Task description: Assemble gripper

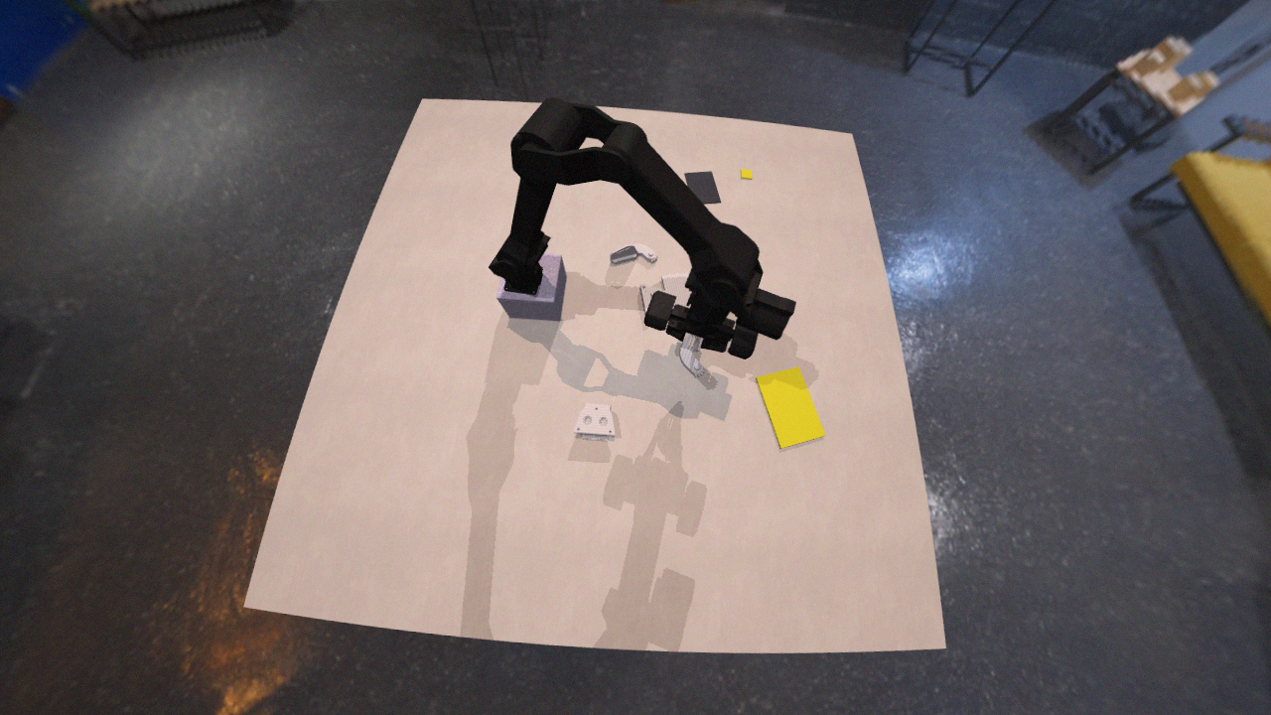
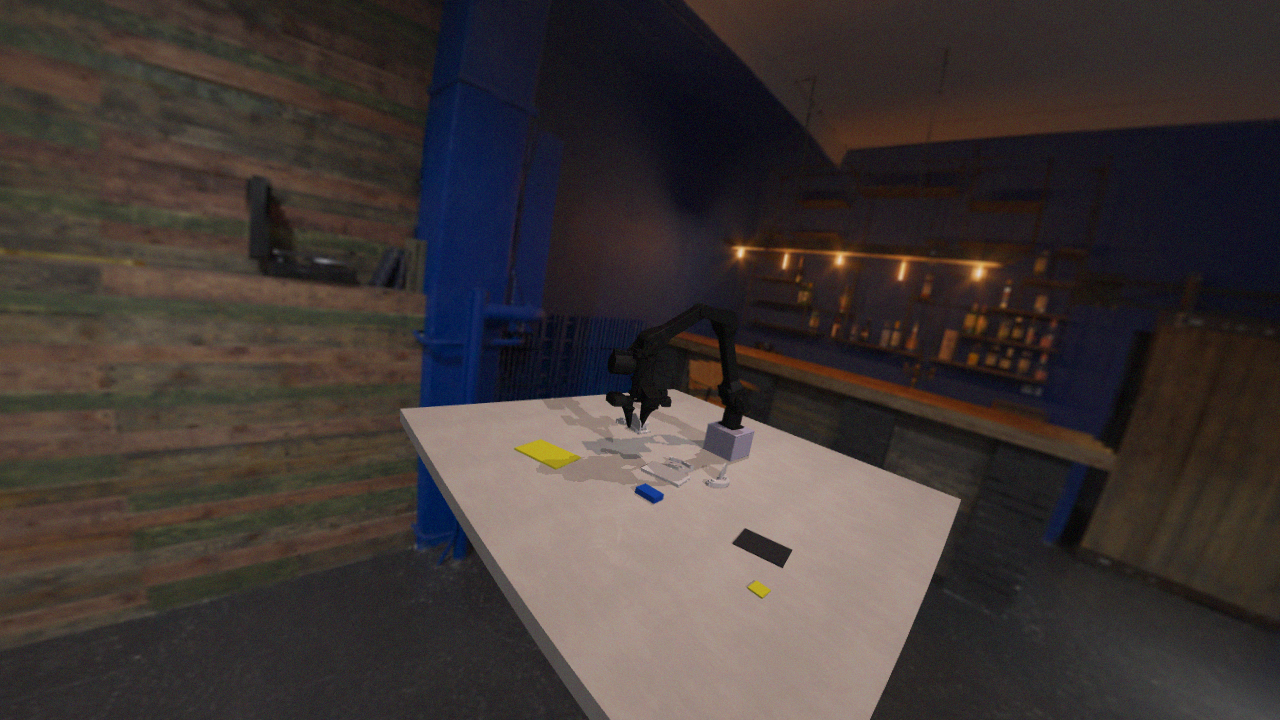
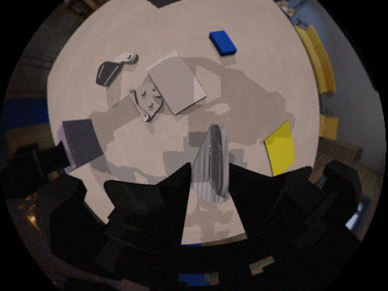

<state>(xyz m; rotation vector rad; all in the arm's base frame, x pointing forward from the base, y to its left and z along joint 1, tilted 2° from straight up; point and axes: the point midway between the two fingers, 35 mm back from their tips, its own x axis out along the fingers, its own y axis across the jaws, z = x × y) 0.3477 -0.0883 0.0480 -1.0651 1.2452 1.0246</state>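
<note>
My gripper is shut on a pale grey ribbed jaw, held upright above the table. The other jaw lies by itself, its toothed end towards the white ribbed block. The gripper base lies pins up against that block's edge; in the top view my gripper hides most of it. The white housing plate with two round holes lies apart, left of the held jaw in the top view, and is out of the wrist view.
The white ribbed block lies beside the base. A yellow plate and a blue brick lie around. The arm stands on a lilac block. A dark plate is farther off.
</note>
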